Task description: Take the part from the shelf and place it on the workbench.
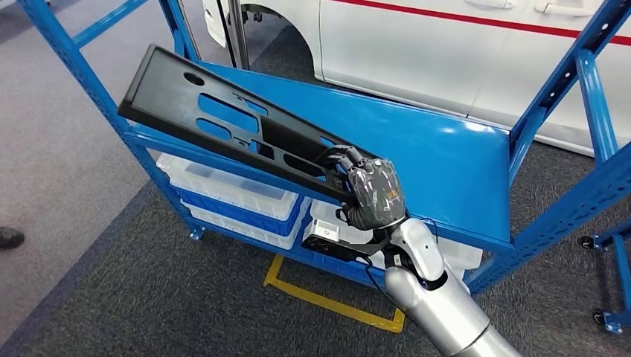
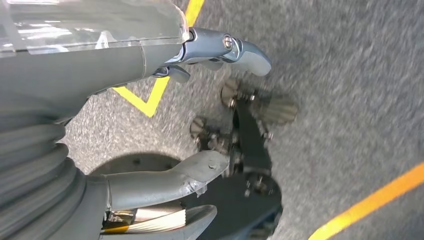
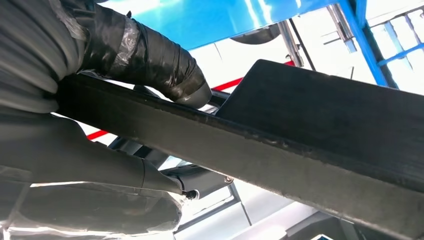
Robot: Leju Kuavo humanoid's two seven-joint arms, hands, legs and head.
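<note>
The right hand [image 1: 374, 192] is clamping one end of the long black part [image 1: 223, 123], tilting it above the blue shelf's [image 1: 446, 160] front edge — the far end needing clearance. The left hand [image 2: 150, 125] is hanging, fingers apart.

- part [image 1: 223, 123]: long flat black plastic panel w/ slots & a round hole, tilted, far end higher, over blue shelf [image 1: 446, 160] top, near edge gripped by right hand [image 1: 372, 190]
</note>
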